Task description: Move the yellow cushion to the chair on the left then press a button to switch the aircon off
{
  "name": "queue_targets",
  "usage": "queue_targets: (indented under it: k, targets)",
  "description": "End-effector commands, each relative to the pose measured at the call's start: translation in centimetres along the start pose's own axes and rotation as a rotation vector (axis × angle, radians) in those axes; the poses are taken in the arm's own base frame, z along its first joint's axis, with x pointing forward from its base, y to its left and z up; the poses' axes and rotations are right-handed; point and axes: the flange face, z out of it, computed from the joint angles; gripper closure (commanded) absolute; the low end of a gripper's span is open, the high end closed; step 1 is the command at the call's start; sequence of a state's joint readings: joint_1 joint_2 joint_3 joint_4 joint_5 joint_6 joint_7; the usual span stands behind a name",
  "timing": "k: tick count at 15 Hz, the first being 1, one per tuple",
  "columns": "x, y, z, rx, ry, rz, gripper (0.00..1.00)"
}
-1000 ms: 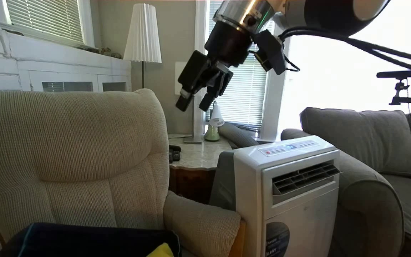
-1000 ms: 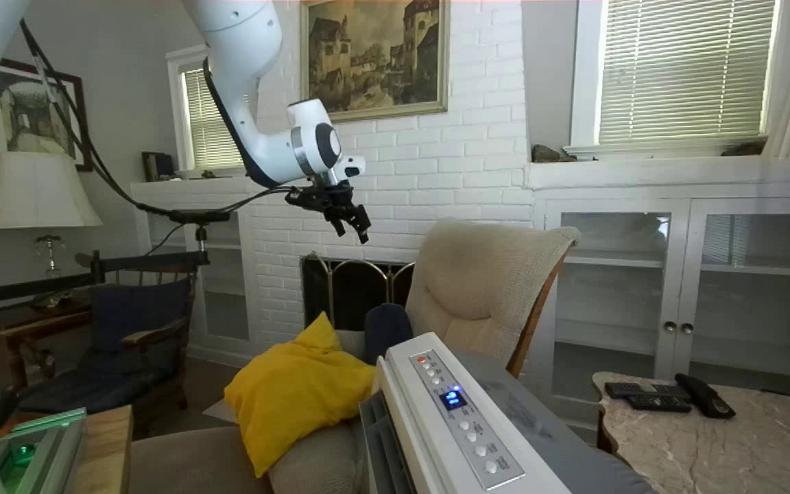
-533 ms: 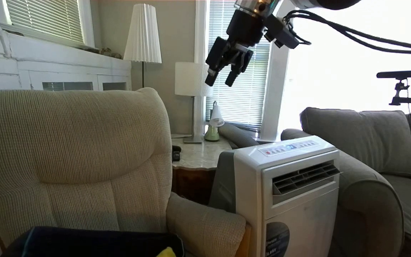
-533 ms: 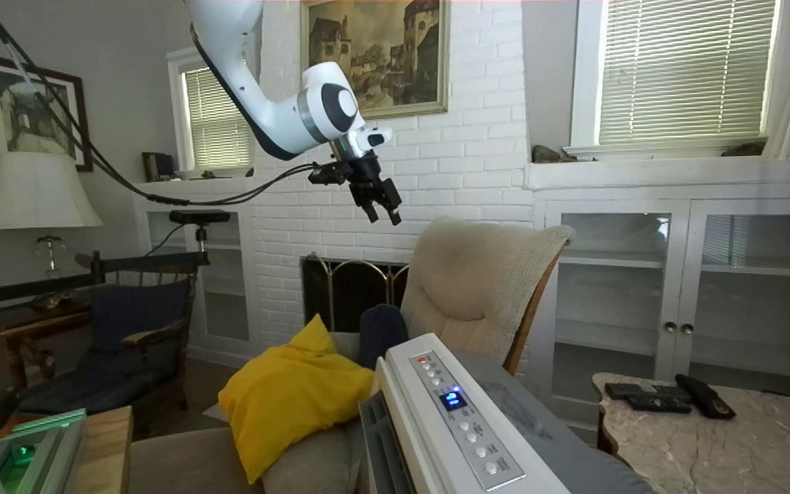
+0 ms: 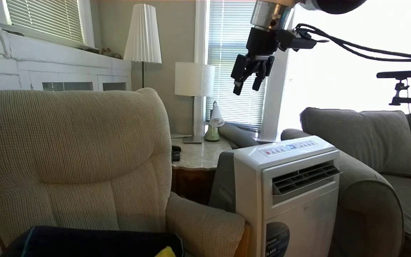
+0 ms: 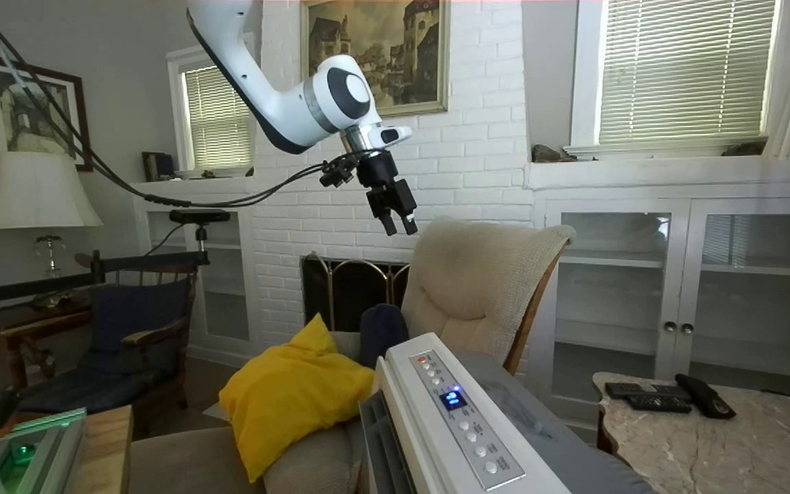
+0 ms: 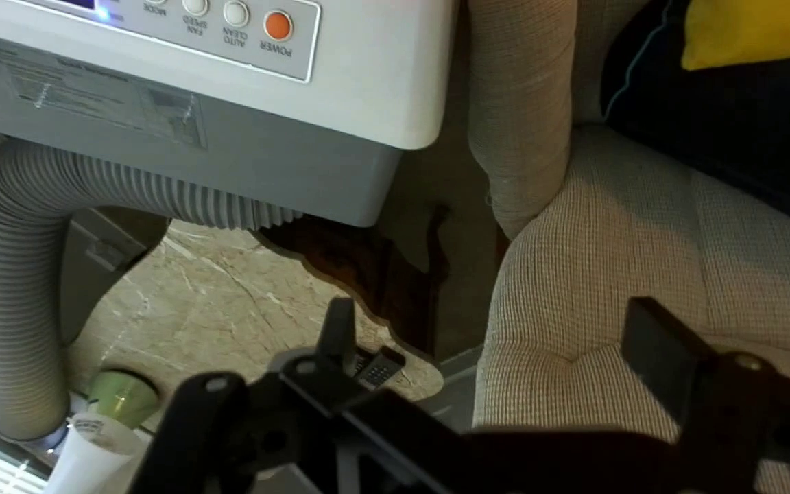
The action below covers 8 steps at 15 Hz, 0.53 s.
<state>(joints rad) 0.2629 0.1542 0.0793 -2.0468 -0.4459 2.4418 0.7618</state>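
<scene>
White against a painted brick wall (image 6: 477, 147), a robot arm (image 6: 278, 113) slants down from the top of an exterior view, levels out, then bends at the wrist to point its black gripper (image 5: 247, 89) toward the floor at a slight tilt. The wrist view shows the two fingers (image 7: 662, 353) spread wide, the grip released. Poised in midair, the gripper stands higher than the aircon (image 5: 287, 160) and well apart from it, with black cables (image 6: 217, 202) looping away from the wrist. The yellow cushion (image 6: 299, 398) lies rumpled on the beige chair (image 6: 477, 288), one pointed corner up, overlapping a dark navy cushion (image 7: 724, 130); whether it bears on the seat or an arm of the chair cannot be told. Just beside the chair, the aircon carries a control panel (image 6: 474, 415) with a blue-lit display (image 6: 452, 399) and an orange power button (image 7: 278, 25), the latter plain to read in the wrist view. A grey sofa (image 5: 360, 139) flanks the aircon in an exterior view. Nearby, a marble-topped table (image 6: 724, 446) holds remote controls (image 6: 659, 403) and a telephone (image 6: 705, 396), while a framed painting (image 6: 374, 55) hangs on the wall above a fireplace screen (image 6: 354, 295).
</scene>
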Motion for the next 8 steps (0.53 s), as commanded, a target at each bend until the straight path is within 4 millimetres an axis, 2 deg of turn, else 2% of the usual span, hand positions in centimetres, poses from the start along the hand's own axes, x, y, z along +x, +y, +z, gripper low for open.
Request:
queue_targets:
  k: [1,7,8]
  targets:
    - [-1.5,1.9,0.2,-0.016,-0.032,0.067,0.00]
    - [-2.8,6.0,3.6,-0.045,-0.064,0.172,0.00]
    - [-1.8,4.7,3.5,-0.056,-0.072,0.123,0.00]
